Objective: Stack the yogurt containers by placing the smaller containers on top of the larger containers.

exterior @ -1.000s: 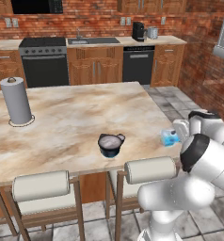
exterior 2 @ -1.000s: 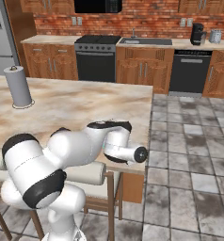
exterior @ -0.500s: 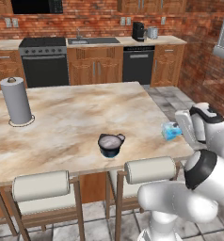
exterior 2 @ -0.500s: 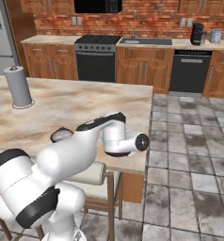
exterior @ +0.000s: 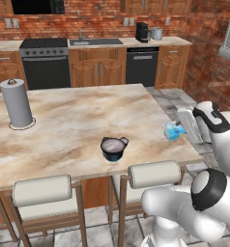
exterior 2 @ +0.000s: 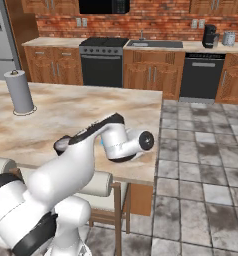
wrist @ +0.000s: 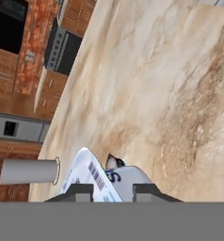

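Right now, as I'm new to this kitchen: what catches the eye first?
The gripper is shut on a light-blue box at the island's right edge. A navy tub sits near the front edge, and a paper-towel roll stands far left.

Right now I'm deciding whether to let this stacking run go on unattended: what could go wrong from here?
1. The gripper is shut on the light-blue box near the island counter edge; a slip could drop it to the floor.
2. The navy tub also sits near the front edge, so an off-centre placement might push it off.
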{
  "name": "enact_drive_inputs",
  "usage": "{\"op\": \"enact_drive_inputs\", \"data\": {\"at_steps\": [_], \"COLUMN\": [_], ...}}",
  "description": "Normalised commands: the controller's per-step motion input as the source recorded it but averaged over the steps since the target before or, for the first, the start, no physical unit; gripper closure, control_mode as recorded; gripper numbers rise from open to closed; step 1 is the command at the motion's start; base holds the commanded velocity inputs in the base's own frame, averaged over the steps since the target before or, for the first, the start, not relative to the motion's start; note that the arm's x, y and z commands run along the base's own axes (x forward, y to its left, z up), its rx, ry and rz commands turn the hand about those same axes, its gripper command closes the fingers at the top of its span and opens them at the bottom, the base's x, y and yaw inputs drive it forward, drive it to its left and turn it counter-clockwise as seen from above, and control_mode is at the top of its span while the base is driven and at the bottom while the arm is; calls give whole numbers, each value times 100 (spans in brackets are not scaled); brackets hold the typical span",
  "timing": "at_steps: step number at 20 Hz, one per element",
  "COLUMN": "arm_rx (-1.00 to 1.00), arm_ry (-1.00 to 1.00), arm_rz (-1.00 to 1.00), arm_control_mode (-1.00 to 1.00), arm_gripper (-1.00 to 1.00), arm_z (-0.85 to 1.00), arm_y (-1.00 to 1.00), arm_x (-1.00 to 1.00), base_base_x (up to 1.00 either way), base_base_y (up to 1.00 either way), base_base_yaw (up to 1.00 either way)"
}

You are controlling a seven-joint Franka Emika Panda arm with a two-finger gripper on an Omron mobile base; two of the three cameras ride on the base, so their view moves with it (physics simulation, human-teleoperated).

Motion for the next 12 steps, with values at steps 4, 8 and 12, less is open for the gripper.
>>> {"op": "enact_drive_inputs", "data": {"at_steps": [4,8,12], "arm_rx": [0,1,2], "arm_ry": [0,0,0], "arm_rz": [0,0,0], "arm_control_mode": [-100,-100,-100], "arm_gripper": [100,100,100], "arm_z": [16,14,12], "arm_y": [39,43,42], "arm_x": [-14,-11,-14], "base_base_x": [0,0,0], "base_base_y": [0,0,0], "base_base_yaw": [0,0,0]}}
